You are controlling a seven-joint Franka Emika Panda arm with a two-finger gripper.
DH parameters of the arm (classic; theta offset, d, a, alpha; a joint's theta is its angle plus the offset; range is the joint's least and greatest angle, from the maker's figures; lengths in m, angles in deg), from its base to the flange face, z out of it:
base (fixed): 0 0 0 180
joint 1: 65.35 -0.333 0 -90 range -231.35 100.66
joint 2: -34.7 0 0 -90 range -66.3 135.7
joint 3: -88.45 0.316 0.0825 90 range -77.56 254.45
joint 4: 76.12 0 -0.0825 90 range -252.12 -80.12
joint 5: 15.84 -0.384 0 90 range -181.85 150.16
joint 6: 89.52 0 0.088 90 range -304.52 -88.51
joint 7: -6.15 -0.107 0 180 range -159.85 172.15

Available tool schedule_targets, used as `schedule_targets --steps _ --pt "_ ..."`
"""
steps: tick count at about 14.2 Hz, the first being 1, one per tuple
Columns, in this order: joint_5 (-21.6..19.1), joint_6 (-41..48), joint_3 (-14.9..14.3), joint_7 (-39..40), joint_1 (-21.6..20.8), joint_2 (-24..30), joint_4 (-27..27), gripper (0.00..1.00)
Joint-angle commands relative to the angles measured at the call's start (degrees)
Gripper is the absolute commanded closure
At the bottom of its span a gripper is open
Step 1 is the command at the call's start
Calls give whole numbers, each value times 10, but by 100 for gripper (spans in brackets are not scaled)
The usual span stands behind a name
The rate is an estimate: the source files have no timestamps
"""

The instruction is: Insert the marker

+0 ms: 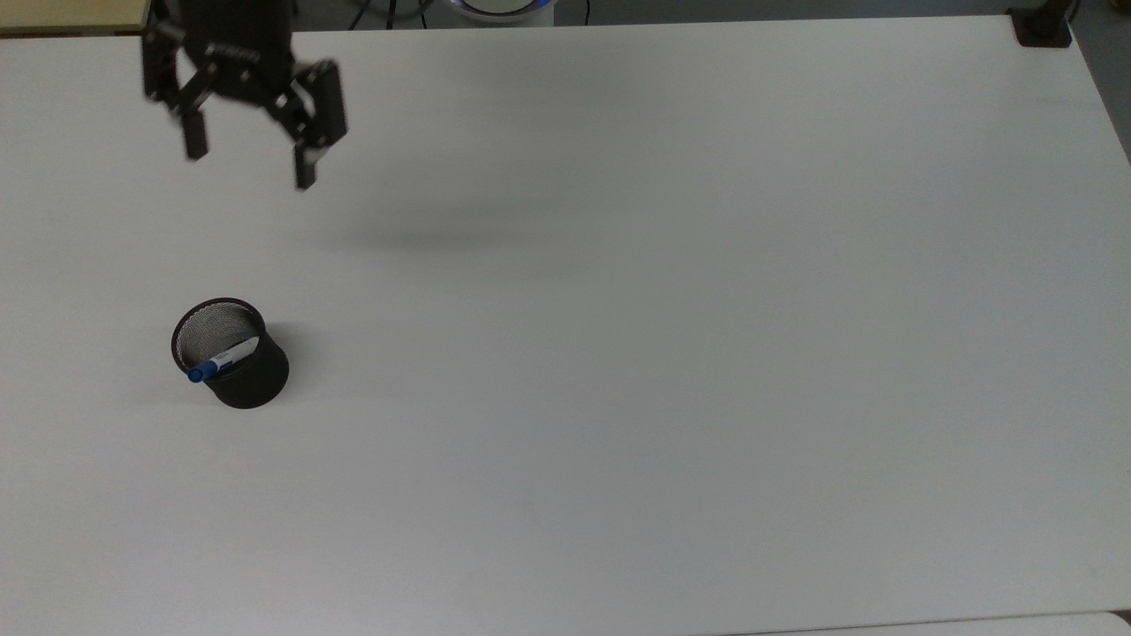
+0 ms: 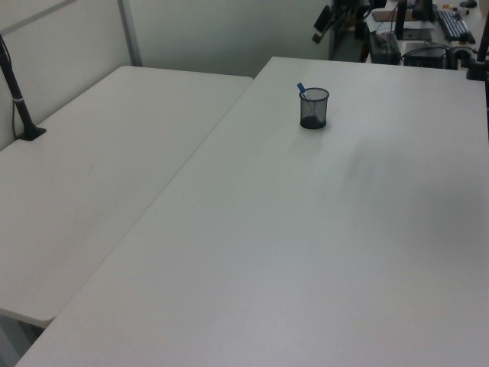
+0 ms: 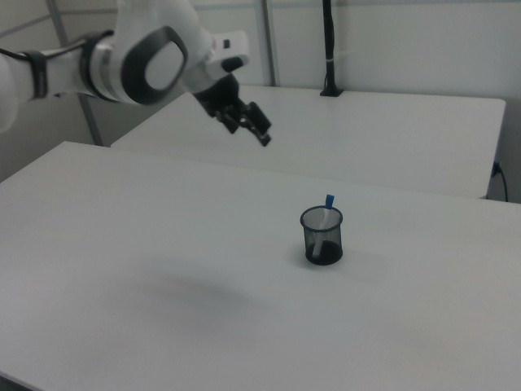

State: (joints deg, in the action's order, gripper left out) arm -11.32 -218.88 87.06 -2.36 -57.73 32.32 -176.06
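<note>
One blue-capped white marker (image 1: 223, 359) leans in cup (image 1: 252, 386).

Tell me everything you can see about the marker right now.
The marker is a slim pen with a white barrel, a blue end and small dark print on the barrel. It stands tilted inside the black mesh cup, leaning on the rim, with its blue end poking just above the rim toward the top view's left. The cup stands upright on the white table. Nothing else touches the marker; the gripper is open and well away from it.
</note>
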Motion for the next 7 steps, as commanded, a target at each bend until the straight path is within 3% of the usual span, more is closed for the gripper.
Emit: schedule_targets --steps 1,7 --pt "-11 156 -12 -30 -43 36 11 0" --pt "-53 317 -35 -19 -73 70 20 0"
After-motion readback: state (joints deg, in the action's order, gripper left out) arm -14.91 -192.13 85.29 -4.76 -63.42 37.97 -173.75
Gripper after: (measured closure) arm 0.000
